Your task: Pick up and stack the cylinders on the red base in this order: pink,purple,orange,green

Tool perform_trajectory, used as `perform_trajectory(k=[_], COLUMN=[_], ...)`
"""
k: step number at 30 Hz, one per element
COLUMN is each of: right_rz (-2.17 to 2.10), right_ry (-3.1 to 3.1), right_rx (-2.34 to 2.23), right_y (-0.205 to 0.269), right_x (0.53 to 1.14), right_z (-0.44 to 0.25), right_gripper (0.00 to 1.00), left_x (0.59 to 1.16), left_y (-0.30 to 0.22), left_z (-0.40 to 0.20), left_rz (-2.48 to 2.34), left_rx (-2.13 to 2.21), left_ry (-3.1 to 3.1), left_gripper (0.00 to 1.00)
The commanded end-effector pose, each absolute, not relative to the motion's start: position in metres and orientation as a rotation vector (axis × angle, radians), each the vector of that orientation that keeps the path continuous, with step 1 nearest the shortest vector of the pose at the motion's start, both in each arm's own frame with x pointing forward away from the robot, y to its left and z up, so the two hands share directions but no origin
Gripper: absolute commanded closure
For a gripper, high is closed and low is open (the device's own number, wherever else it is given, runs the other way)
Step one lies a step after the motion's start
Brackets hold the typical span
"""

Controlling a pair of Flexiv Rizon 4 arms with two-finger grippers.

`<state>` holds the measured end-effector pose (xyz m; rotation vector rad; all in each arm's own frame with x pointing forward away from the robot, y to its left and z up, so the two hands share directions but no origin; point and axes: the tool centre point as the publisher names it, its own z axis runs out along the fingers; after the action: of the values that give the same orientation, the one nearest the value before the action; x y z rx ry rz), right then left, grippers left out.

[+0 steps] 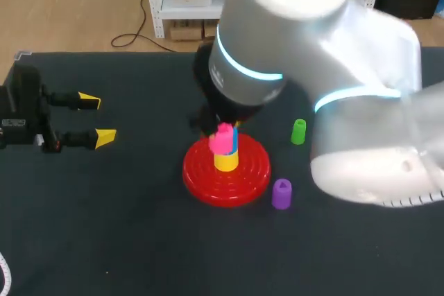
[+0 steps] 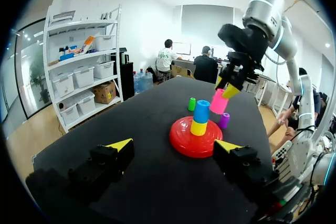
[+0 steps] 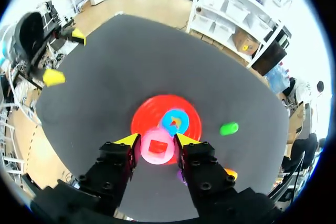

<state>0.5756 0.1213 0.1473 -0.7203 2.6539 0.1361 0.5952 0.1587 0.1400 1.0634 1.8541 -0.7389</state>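
Observation:
The red base (image 1: 208, 185) carries a yellow cylinder (image 1: 225, 161) with a blue one (image 1: 235, 141) on top. My right gripper (image 3: 156, 140) is shut on the pink cylinder (image 3: 156, 148) and holds it in the air, tilted, just beside the blue cylinder (image 2: 201, 111). From the left wrist view the pink cylinder (image 2: 218, 102) hangs under the right gripper (image 2: 224, 92). The green cylinder (image 1: 298, 132) and the purple one (image 1: 281, 194) stand on the table right of the base. My left gripper (image 1: 87, 120) is open and empty at the far left.
The black table top has bare room in front of and left of the base. An orange bit (image 3: 230, 173) shows beside the right finger. My right arm's big wrist (image 1: 277, 25) covers the table behind the base.

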Motion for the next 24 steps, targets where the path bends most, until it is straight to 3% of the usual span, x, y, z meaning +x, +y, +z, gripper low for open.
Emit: perform_trajectory(k=[1,24], right_rz=[0.134,0.152], right_ry=[2.658,2.697], right_rx=[-0.702,-0.620], right_y=[0.128,0.114], right_x=[0.595,0.604], right_z=[0.155,0.155], right_gripper=[1.00,1.00], left_x=[0.595,0.595], left_y=[0.158,0.158], left_z=[0.137,0.137], left_rz=[-0.734,-0.734], left_rx=[1.057,1.057], left_ry=[1.845,1.845], left_gripper=[0.00,0.00])
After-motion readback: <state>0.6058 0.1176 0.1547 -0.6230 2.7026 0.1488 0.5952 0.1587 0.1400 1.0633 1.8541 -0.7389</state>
